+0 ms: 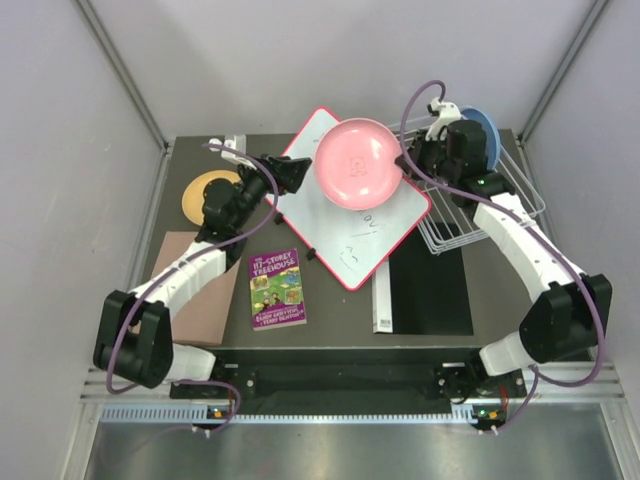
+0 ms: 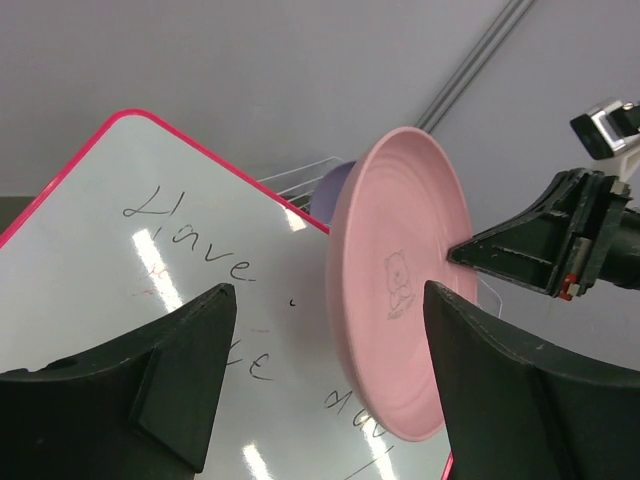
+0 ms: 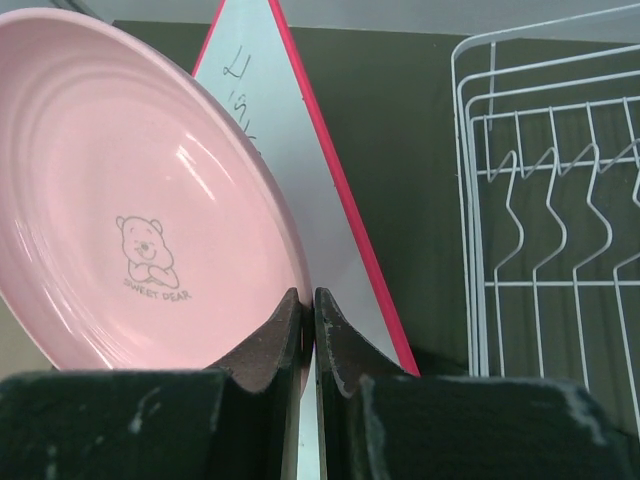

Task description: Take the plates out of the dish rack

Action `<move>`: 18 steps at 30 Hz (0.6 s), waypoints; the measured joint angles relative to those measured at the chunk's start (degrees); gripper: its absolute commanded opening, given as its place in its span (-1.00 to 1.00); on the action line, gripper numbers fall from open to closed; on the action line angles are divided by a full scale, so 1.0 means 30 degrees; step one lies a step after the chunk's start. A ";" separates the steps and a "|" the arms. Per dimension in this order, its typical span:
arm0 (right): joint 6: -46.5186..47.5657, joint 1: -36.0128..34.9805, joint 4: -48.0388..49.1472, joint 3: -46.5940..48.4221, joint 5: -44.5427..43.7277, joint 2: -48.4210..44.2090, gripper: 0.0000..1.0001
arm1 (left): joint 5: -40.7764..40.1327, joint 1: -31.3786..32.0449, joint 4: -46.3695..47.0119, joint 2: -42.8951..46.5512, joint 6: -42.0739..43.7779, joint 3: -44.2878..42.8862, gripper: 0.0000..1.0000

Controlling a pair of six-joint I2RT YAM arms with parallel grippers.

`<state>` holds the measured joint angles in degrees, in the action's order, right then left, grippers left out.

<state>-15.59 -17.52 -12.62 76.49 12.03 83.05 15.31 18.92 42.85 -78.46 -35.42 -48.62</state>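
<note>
My right gripper (image 1: 405,166) (image 3: 308,300) is shut on the rim of the pink plate (image 1: 358,163) (image 3: 140,200), holding it face up in the air above the whiteboard. My left gripper (image 1: 300,172) (image 2: 328,290) stands open just left of that plate, its fingers wide apart on either side of the plate's edge (image 2: 400,290) without touching it. The white wire dish rack (image 1: 480,205) (image 3: 550,200) sits at the back right with a light blue plate (image 1: 483,135) upright in it. A lilac plate (image 2: 333,188) peeks out behind the pink one. An orange-yellow plate (image 1: 212,192) lies flat at the back left.
A red-rimmed whiteboard (image 1: 345,240) lies tilted mid-table under the pink plate. A purple book (image 1: 277,288) lies in front of it, a brown mat (image 1: 205,290) to the left, and a black mat (image 1: 430,285) with a white strip (image 1: 381,300) in front of the rack.
</note>
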 measured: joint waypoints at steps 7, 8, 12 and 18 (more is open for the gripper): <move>-0.0036 -0.0138 0.0197 0.0000 0.0015 0.0663 -1.00 | -0.0102 0.0131 -0.0131 0.0357 0.0211 0.0058 0.57; -0.0044 -0.0248 0.0233 0.0000 0.0015 0.0685 -1.00 | -0.0087 0.0153 -0.0146 0.0328 0.0204 0.0058 0.57; -0.0182 -0.0874 0.0386 0.0007 0.0044 0.0743 -1.00 | -0.0029 0.0466 -0.0044 -0.0240 0.0197 0.0051 0.48; -0.0342 -0.1413 0.0634 0.0007 0.0226 0.0998 -1.00 | 0.0095 0.0991 -0.0182 -0.1727 0.0087 0.0051 -0.07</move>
<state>-16.62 -21.76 -10.72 76.51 12.71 86.04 15.59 21.89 42.30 -83.64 -35.16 -48.47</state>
